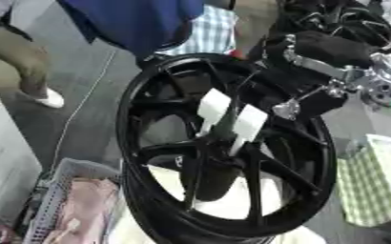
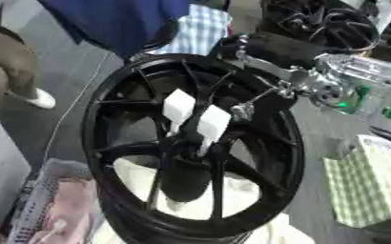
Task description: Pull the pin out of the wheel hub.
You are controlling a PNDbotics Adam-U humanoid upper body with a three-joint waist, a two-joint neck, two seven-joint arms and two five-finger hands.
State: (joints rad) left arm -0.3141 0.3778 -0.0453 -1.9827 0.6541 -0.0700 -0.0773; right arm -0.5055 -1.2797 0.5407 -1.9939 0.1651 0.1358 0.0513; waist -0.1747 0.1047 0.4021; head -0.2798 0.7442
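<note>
A large black spoked wheel (image 1: 149, 119) lies face up in the middle of both views. At its hub (image 1: 224, 138) two white tags (image 1: 214, 106) flank a dark stem that I take for the pin (image 1: 231, 121); its shape is blurred. My right hand (image 1: 332, 47), black with silver links, comes in from the upper right over the rim. A silver tip of it (image 1: 285, 109) hangs just right of the tags, close to the hub. Whether it touches the pin is unclear. My left hand does not show.
A white basket (image 1: 61, 190) with pink cloth sits at the lower left beside a white cabinet (image 1: 3, 167). A green-checked box (image 1: 378, 181) stands at the right. A second black wheel (image 2: 332, 24) lies at the back right. A person sits at the upper left.
</note>
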